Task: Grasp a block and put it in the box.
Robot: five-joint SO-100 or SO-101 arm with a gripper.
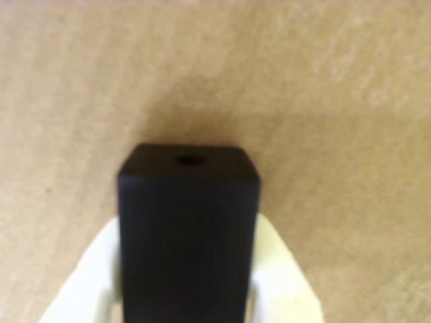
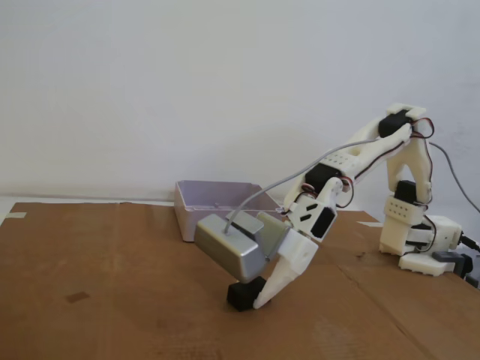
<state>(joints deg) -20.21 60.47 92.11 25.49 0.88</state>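
As I read both feeds from my station, the entries stand thus:

Arm: white printed arm, base at the right of the fixed view, reaching down and left toward the table.

Gripper: gripper low over the cardboard; in the wrist view I see its pale fingers on either side of the black piece, closed against its flanks.

Block: block — matte black, held between the claw's fingers. In the fixed view its underside looks to be at the cardboard surface; I cannot tell whether it touches or is just clear. In the wrist view it fills the lower centre, with a small round hole in its upper face.

Box: box — pale lavender-grey tray with low walls, behind the gripper in the fixed view, near the back edge of the cardboard. Block is outside it, in front and apart.

Camera housing: silver-grey housing on the wrist, just above the block, with a grey cable running up to the arm.

Surface: brown cardboard sheet over the table; white wall behind.
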